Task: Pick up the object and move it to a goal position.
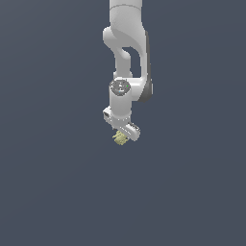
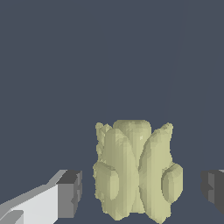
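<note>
The object (image 2: 135, 173) is a pale yellow-green lumpy, ridged piece standing between my two fingers in the wrist view. A dark pad (image 2: 72, 192) sits on one side of it and the other pad (image 2: 213, 186) on the opposite side, each with a visible gap to the object. My gripper (image 2: 141, 190) is open around the object without touching it. In the exterior view the object (image 1: 119, 139) shows as a tiny yellowish speck at the tip of the white gripper (image 1: 126, 134), which hangs down from the arm. No goal position is marked in either view.
The white arm (image 1: 126, 57) comes down from the upper edge of the exterior view. Everything around it is a plain dark blue-grey surface (image 1: 57, 192) with no edges or other objects showing.
</note>
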Tool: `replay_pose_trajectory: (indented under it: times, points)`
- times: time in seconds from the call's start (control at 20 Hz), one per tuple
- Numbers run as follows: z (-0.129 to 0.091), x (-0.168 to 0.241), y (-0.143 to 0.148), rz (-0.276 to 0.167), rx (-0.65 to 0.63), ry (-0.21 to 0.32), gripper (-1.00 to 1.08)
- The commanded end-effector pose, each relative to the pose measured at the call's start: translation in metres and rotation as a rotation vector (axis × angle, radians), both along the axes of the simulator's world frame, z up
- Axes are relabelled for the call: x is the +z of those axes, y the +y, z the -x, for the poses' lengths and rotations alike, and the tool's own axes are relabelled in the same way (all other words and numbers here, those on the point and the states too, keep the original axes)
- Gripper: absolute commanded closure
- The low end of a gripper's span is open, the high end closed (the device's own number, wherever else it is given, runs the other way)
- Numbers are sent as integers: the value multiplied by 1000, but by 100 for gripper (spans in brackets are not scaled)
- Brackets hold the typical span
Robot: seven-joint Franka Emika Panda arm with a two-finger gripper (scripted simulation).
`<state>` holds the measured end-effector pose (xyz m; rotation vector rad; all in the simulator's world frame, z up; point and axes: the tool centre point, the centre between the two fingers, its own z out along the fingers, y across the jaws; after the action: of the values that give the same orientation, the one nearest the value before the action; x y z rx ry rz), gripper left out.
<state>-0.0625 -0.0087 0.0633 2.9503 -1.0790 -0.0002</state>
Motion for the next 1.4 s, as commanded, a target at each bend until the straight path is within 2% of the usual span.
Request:
replay_pose_trajectory:
  times: [0.0, 0.3, 0.35, 0.95, 1.35]
  points:
    - [0, -11, 0, 0, -1, 0, -92]
    - [0, -22, 0, 0, -2, 0, -92]
    - [0, -22, 0, 0, -2, 0, 108]
    - [-1, -20, 0, -1, -1, -1, 108]
    - [-18, -17, -18, -1, -1, -1, 108]
